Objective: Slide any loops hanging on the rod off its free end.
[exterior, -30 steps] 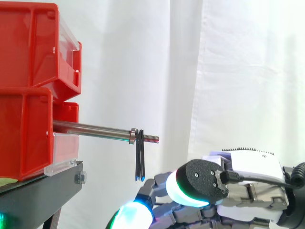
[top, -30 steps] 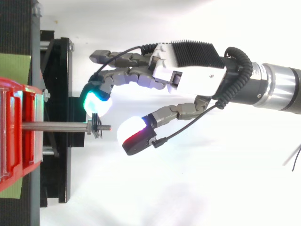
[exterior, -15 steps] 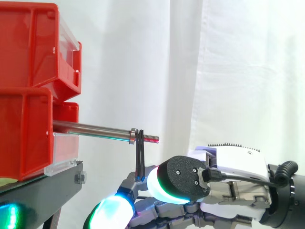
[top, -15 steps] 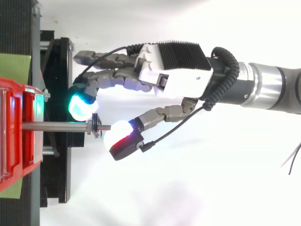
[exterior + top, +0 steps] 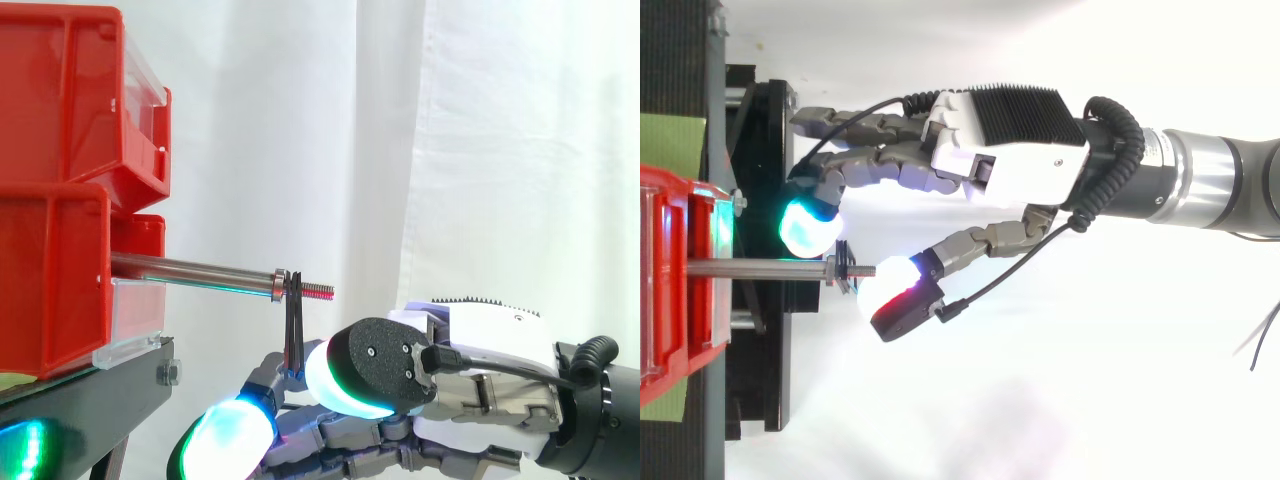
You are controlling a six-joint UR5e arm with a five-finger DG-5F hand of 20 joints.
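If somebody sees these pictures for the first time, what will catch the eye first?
Most likely the robot hand, with its glowing cyan-green and white fingertips just below the free end of the thin steel rod. Next, the stacked bright red plastic bins at the left, from which the rod sticks out, and the thin black loops hanging near its threaded tip.

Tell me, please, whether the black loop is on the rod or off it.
On. The black loop hangs straight down from the rod, just behind its threaded end, which juts out past it.
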